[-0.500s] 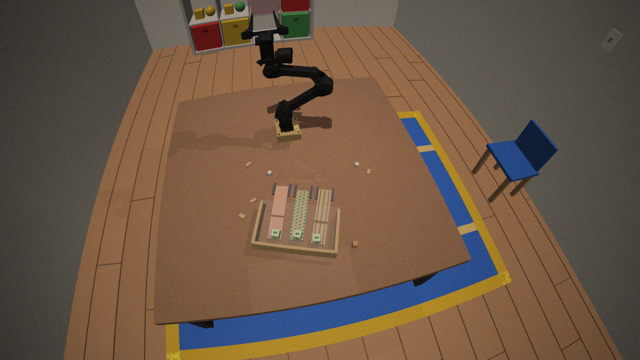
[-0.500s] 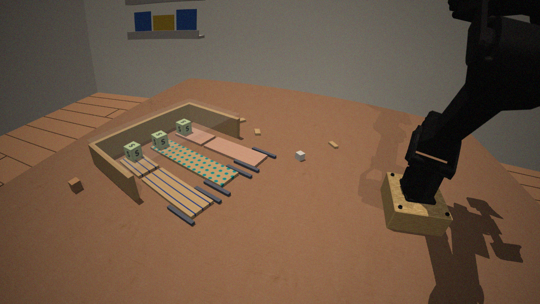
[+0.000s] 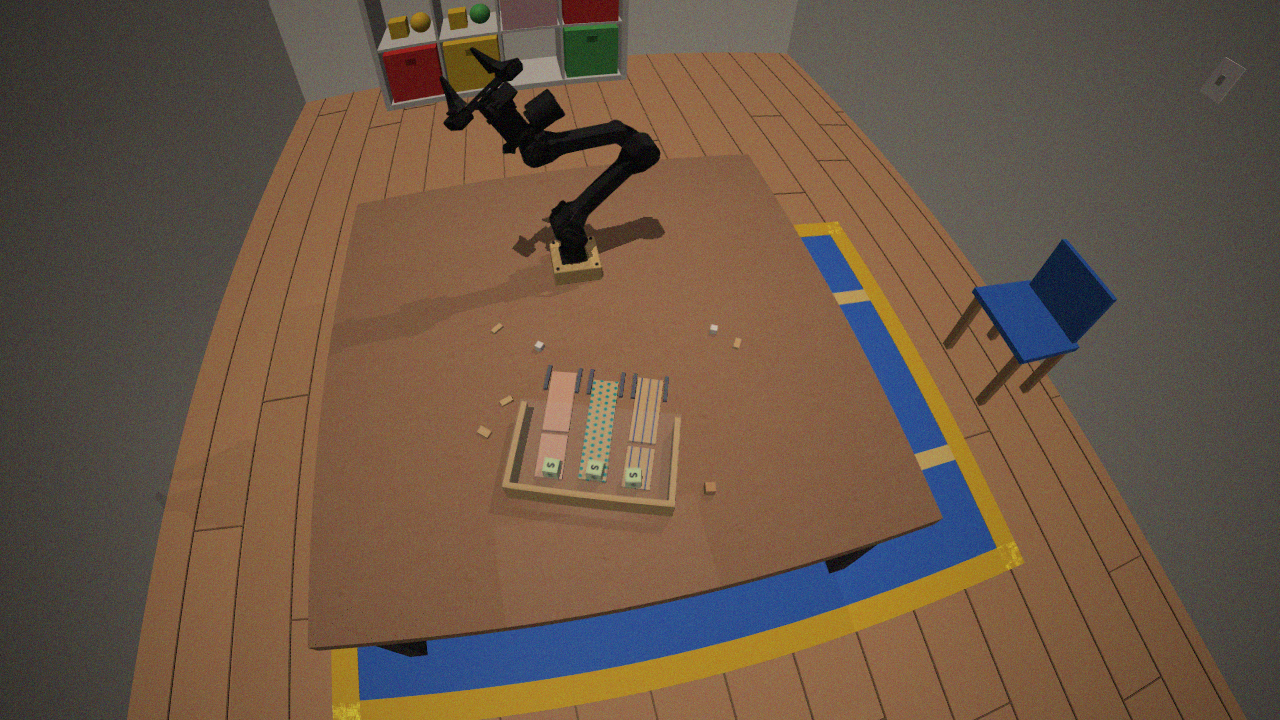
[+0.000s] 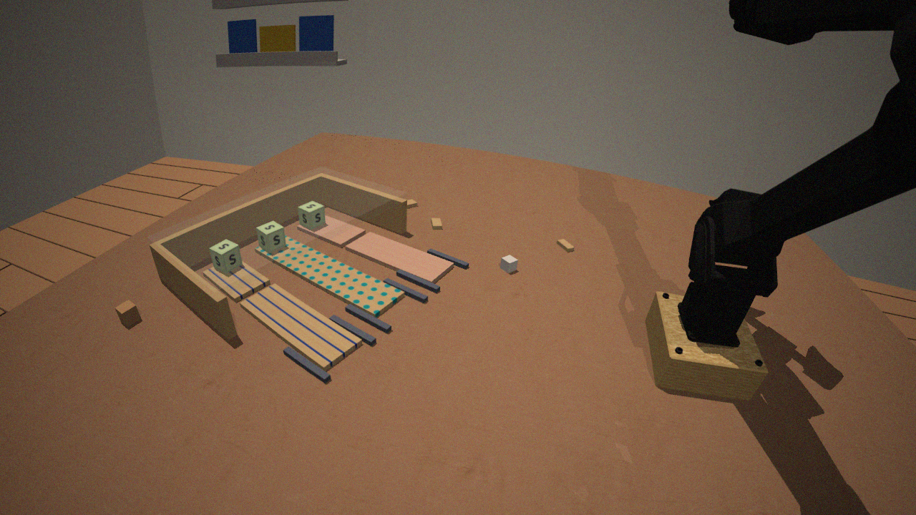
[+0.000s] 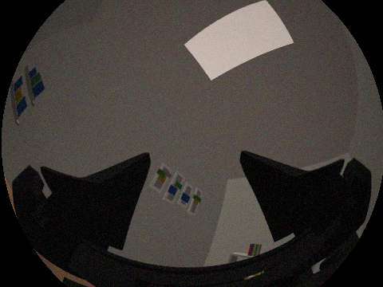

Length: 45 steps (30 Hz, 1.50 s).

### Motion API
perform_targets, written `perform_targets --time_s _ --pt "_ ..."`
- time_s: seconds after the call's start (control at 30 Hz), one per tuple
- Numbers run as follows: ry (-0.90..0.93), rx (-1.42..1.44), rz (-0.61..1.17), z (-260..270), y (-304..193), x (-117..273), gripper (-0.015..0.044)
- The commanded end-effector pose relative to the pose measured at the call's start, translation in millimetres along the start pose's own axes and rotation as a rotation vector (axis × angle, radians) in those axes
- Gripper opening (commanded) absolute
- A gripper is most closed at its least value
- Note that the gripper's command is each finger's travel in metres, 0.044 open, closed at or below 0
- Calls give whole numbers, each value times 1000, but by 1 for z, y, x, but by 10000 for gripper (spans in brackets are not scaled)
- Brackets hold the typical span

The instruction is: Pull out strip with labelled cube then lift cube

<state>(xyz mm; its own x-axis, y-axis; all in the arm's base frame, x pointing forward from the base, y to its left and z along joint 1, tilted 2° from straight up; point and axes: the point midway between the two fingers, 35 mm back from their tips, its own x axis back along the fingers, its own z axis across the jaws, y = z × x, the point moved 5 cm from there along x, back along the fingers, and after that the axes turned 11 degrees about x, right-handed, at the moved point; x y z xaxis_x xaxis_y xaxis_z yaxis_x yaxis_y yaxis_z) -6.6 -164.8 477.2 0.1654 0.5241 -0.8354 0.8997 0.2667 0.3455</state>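
Observation:
The dotted strip is in one piece, in the middle; a green S-marked cube stands on its far end. The pink strip shows a gap across it, with a like cube on its far piece. The striped strip also has a gap, and a like cube stands on its far piece. My gripper is open and empty, raised high behind the arm's base, away from the strips.
A low wooden wall closes three sides around the strips' far ends. Dark rails flank their near ends. A white cube, a brown cube and several small wooden pieces lie around.

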Motion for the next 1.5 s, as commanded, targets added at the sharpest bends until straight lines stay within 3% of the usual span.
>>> perform_targets --time_s 0.0,0.5,0.8,1.17,1.47 --pt "194 -208 -52 38 20 8 400" --pt "897 -754 -130 132 109 89 400" --pt "1524 -950 -130 152 170 196 400" --pt "2275 -844 -42 112 192 337 400" --pt "2317 -823 -33 108 191 345 400"
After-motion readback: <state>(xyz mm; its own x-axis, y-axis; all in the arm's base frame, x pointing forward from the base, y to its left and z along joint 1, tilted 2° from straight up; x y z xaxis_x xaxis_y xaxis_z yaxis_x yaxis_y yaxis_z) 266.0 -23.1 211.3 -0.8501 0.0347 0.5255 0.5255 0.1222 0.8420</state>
